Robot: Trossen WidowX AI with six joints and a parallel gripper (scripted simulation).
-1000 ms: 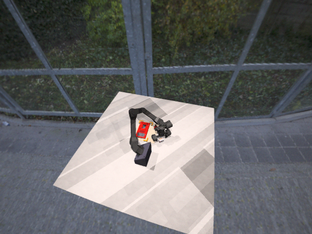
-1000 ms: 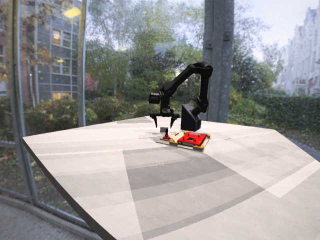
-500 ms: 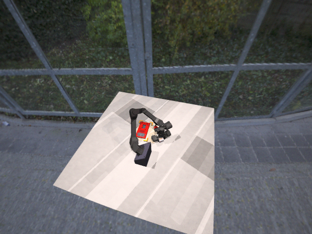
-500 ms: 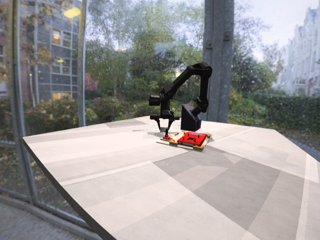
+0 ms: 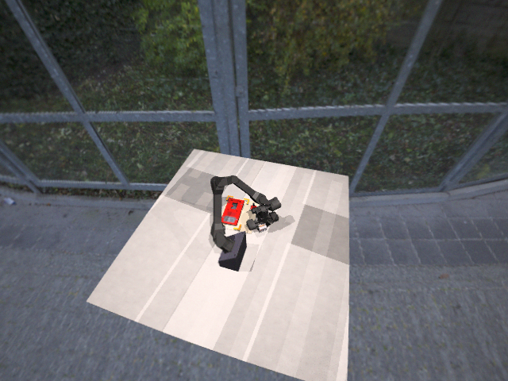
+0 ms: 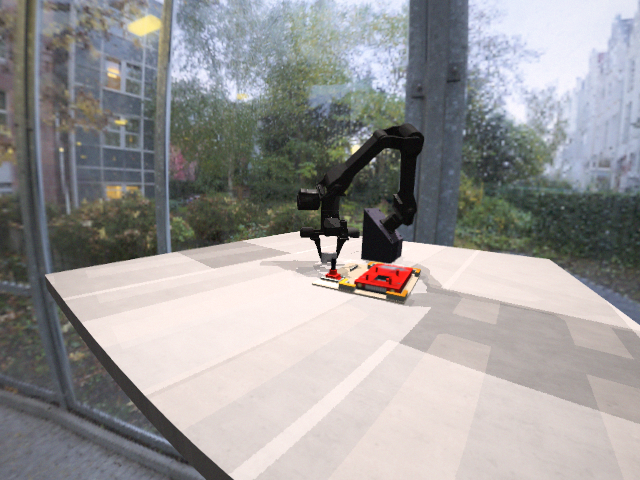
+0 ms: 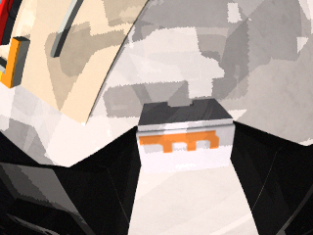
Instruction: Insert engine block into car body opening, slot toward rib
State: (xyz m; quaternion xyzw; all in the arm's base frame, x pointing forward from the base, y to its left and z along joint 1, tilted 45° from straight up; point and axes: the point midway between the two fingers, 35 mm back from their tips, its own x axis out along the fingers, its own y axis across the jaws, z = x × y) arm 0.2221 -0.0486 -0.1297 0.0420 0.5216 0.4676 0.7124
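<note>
The engine block [image 5: 261, 228] [image 6: 327, 256] [image 7: 186, 158] is a small box with a dark top and a white side with an orange print. It is beside the board, off its edge. A notch shows in the far edge of its dark top in the wrist view. My gripper [image 6: 328, 253] [image 7: 182, 128] is shut on the block, one finger at each side, pointing down. Whether the block touches the table is hard to tell. The red car body [image 5: 231, 213] [image 6: 388, 283] lies on the board, with a dark opening in its top. The rib cannot be made out.
The beige board [image 5: 245, 217] [image 7: 73, 105] has yellow corner brackets [image 6: 345, 284] [image 7: 15, 61] around the car body. A red piece with a black post [image 6: 333, 274] and a thin grey bar [image 6: 353, 267] [image 7: 67, 28] are on the board. The dark arm base [image 5: 233, 252] [image 6: 380, 241] stands near it.
</note>
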